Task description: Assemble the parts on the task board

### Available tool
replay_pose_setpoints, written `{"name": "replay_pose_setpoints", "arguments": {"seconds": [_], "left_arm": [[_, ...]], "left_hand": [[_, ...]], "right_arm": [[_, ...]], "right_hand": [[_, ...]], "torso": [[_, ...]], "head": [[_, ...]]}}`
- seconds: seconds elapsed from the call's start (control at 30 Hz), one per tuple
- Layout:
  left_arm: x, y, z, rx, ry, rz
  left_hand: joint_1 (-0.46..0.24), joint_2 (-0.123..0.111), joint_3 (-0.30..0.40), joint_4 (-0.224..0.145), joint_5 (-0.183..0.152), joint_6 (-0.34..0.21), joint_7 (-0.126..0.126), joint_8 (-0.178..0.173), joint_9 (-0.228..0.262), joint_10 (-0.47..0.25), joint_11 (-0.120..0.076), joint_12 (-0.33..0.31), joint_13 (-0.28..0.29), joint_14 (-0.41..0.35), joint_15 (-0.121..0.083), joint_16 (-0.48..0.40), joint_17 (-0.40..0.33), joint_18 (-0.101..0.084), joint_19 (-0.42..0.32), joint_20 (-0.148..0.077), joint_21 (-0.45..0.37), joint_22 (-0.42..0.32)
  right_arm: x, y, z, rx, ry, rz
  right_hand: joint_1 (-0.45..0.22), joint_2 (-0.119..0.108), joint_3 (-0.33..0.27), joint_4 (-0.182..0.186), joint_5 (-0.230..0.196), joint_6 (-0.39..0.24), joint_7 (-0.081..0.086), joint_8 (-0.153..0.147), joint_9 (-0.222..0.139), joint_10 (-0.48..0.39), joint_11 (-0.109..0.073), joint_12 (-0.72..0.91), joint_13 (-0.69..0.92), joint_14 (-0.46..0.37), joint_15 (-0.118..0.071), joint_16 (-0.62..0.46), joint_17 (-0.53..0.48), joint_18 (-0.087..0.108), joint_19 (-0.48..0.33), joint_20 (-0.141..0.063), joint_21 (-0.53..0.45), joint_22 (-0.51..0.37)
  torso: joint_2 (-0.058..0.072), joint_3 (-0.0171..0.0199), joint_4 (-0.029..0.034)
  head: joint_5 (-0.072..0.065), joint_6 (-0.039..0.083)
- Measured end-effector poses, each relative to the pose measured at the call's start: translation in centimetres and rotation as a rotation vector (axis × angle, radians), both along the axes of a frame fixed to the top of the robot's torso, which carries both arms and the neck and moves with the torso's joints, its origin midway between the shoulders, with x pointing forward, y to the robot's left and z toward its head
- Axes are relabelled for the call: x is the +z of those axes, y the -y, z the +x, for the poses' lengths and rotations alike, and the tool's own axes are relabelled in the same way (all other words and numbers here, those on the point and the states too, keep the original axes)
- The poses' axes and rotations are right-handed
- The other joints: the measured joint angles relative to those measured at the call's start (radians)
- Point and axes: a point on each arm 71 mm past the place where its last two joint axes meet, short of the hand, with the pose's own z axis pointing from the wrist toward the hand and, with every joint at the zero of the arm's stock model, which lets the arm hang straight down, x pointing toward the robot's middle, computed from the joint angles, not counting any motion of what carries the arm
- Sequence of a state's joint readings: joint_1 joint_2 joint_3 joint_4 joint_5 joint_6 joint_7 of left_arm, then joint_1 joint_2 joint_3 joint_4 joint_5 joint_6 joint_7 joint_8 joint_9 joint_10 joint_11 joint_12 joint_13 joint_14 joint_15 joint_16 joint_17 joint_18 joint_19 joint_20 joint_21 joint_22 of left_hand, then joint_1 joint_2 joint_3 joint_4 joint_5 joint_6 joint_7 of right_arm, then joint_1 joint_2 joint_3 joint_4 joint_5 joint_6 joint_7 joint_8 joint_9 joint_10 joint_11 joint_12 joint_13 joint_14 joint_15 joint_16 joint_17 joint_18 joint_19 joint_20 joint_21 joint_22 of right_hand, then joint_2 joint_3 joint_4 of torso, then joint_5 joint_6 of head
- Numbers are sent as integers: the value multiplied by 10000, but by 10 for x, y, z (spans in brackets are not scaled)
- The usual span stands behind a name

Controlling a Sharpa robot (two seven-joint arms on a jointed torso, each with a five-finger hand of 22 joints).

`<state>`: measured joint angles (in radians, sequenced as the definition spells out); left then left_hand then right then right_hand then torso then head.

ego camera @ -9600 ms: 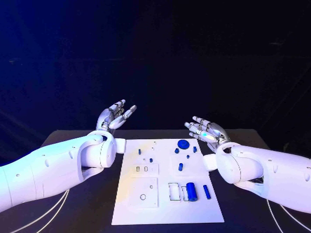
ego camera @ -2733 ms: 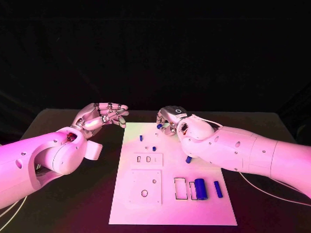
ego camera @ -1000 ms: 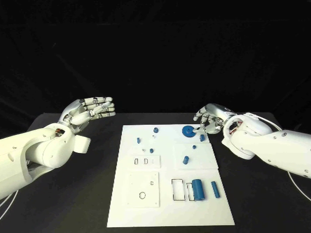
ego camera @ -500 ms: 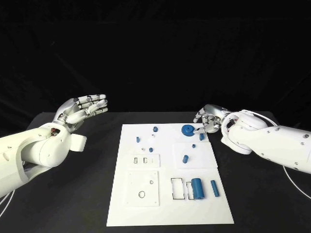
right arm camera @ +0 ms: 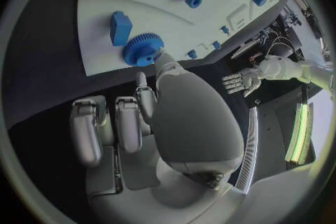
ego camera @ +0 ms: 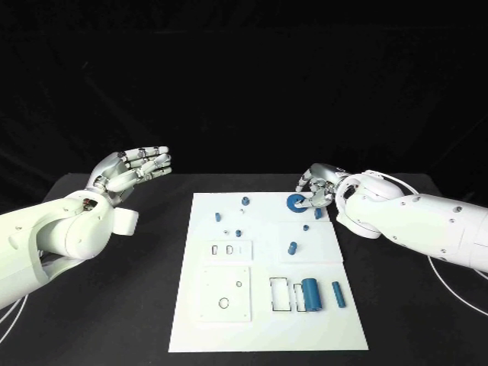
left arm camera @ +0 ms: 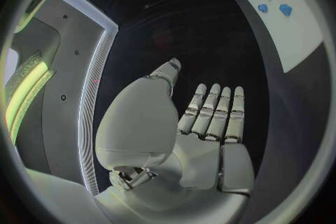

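Right hand [ego camera: 323, 187] fingers [right arm camera: 145, 87] reach over the blue gear [ego camera: 296, 203] at the task board [ego camera: 261, 320] far right edge. Left hand [ego camera: 129, 171] fingers apart, empty, raised off the surface [ego camera: 123, 305]. Risk: with a thin pinch, gear could slip or tilt.

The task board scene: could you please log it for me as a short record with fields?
task board: white plate, middle of the black table
blue gear: at the board's far right corner
right hand: at the gear, fingers touching it
left hand: raised left of the board, open, holding nothing
blue cylinder: lying near the board's near right
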<state>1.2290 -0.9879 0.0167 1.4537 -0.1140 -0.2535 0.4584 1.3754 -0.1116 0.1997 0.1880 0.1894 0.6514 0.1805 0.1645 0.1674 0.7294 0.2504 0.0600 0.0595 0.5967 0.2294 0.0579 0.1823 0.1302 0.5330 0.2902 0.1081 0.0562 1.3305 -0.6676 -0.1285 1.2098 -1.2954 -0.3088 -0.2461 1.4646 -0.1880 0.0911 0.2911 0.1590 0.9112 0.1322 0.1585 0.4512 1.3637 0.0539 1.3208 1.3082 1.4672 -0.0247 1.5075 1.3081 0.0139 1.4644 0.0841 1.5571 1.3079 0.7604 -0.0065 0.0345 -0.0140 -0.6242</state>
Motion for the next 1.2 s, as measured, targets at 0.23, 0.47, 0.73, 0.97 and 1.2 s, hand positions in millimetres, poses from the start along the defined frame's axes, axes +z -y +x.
{"name": "replay_pose_setpoints", "arguments": {"seconds": [0.23,0.47,0.73,0.97,1.2], "left_arm": [[0,1,0,-30,-22,-32],[0,2,0,-41,-31,-48],[0,3,0,-52,-35,-64],[0,3,0,-49,-35,-75],[0,3,0,-50,-36,-81]], "left_hand": [[0,0,-11,11,0,32,32,1,0,37,33,0,0,39,29,0,8,0,18,11,0,0],[38,38,-11,11,0,32,32,1,7,37,33,0,0,74,-5,0,8,1,96,5,0,11],[38,38,-11,11,0,32,32,1,6,37,33,1,-1,111,-42,0,8,2,322,-5,41,36],[77,76,-10,11,0,66,-2,41,5,73,-3,1,-2,147,-6,0,7,2,358,30,41,36],[76,76,-10,11,0,66,-2,40,5,73,-3,1,-2,147,-6,0,-4,2,393,-6,40,35]], "right_arm": [[-5,-3,0,-2,-209,-113],[-7,-4,1,-6,-369,-237],[-6,-4,2,21,-375,-369],[-5,-6,1,121,-253,-438],[-5,-12,-4,380,49,-376]], "right_hand": [[0,0,0,0,39,34,37,0,8,60,-12,150,2,-1,-1,40,-1,0,0,0,86,2],[0,0,45,-45,132,68,3,-1,8,212,-7,319,1,-1,-1,142,-2,1,0,1,86,1],[267,137,619,-68,1065,315,-27,42,-28,267,-59,469,0,-2,-2,196,-3,2,0,1,86,0],[706,63,1938,-190,991,563,-57,50,-147,407,-198,587,-1,-2,-2,217,-4,2,0,1,85,-1],[837,-19,2671,-361,1126,563,-56,54,-148,585,-271,770,-2,-7,-80,216,-5,2,37,-36,85,-2]], "torso": [[4,5,-11],[-2,6,-18],[-7,3,-14],[-6,6,-11],[-5,12,-11]], "head": [[7,-34],[14,-57],[10,-65],[22,-66],[43,-75]]}}
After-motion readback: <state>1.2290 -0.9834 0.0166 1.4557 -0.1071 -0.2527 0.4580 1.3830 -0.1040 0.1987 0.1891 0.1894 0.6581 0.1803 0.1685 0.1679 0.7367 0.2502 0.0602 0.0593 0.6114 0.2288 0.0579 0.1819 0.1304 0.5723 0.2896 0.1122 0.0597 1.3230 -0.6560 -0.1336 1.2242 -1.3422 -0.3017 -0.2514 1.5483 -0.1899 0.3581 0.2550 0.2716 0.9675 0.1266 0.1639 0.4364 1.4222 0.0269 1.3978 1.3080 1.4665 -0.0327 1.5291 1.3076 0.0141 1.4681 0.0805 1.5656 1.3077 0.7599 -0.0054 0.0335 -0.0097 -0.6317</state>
